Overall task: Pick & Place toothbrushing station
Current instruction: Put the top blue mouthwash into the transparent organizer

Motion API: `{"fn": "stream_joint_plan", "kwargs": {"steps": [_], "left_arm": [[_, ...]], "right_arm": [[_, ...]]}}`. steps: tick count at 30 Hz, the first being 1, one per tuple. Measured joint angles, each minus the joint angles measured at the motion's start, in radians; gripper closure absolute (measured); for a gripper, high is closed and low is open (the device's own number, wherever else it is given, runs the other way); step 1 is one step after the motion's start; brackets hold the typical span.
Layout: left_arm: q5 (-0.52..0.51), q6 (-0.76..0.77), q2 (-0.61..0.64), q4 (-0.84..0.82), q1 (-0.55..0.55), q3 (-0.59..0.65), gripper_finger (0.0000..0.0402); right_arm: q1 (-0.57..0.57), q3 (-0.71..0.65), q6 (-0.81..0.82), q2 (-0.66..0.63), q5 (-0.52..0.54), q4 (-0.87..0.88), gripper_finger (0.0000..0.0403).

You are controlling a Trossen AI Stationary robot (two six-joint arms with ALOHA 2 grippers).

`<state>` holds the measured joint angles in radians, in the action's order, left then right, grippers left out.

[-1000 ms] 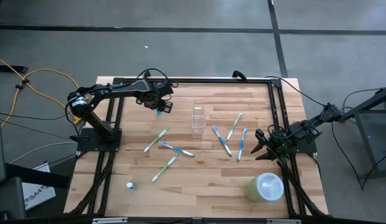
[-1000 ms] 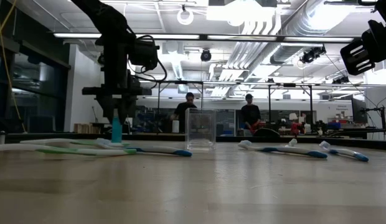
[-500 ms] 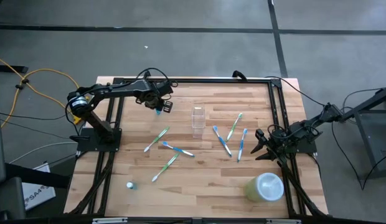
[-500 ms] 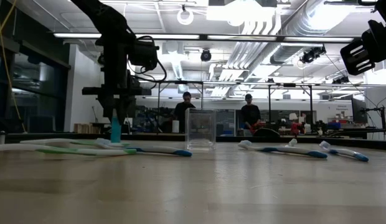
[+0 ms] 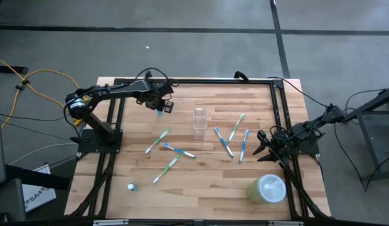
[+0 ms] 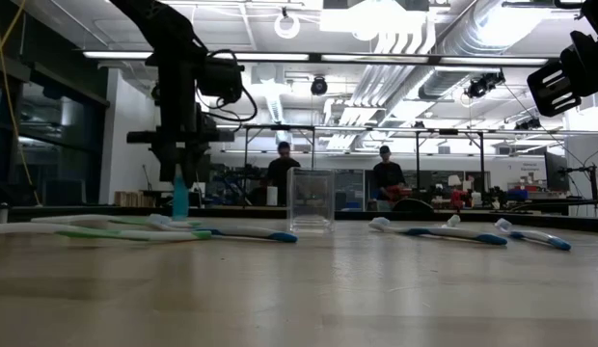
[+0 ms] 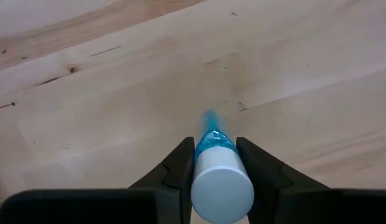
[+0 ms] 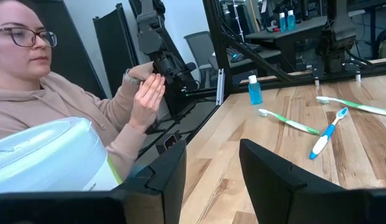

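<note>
A small clear plastic cup (image 5: 199,120) stands upright on the wooden table (image 5: 201,188), at the middle toward the far edge. Several blue and green toothbrushes lie flat around it, such as one to its left (image 5: 158,140) and one to its right (image 5: 223,141). My left gripper (image 5: 160,108) points down near the far left and is shut on a small blue tube (image 6: 179,200) with a white cap. Another small tube (image 5: 131,187) stands near the front left. My right gripper (image 5: 262,145) waits level at the right edge, open, with nothing between its fingers (image 8: 174,168). My left gripper pinches the small tube between its two fingers, on the sides just below the white cap (image 7: 213,152). The fingers come from above, pointing steeply down. The tube stands upright with its blue end (image 7: 209,119) down; whether that end rests on the table I cannot tell.
A pale green round container (image 5: 267,188) stands at the front right corner, next to my right arm. A person (image 8: 68,93) sits beyond the table's near side. A black frame (image 5: 201,81) runs along the table's edges. Bare wood lies in front of the cup.
My left gripper has shut on the small blue tube without leaving its place near the far left. The tube is still upright in the same spot.
</note>
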<state>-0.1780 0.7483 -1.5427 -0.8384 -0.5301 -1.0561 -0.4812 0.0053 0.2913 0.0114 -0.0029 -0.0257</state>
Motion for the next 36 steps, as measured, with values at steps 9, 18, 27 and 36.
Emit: {"fn": "stream_joint_plan", "kwargs": {"steps": [9,18,27,36], "left_arm": [[0.039,-0.086,0.069,0.044,0.003,0.000,0.0314],[0.071,-0.230,0.089,0.062,0.011,-0.088,0.0314],[0.070,-0.343,0.070,0.016,0.070,-0.211,0.0314],[0.069,-0.404,-0.043,-0.029,0.131,-0.360,0.0314]], "right_arm": [[0.000,0.000,0.000,0.000,0.000,0.000,0.0261],[0.000,0.000,0.000,0.000,0.000,0.000,0.0261],[0.000,0.000,0.000,0.000,0.000,0.000,0.0261],[0.000,0.000,0.000,0.000,0.000,0.000,0.0261]]}}
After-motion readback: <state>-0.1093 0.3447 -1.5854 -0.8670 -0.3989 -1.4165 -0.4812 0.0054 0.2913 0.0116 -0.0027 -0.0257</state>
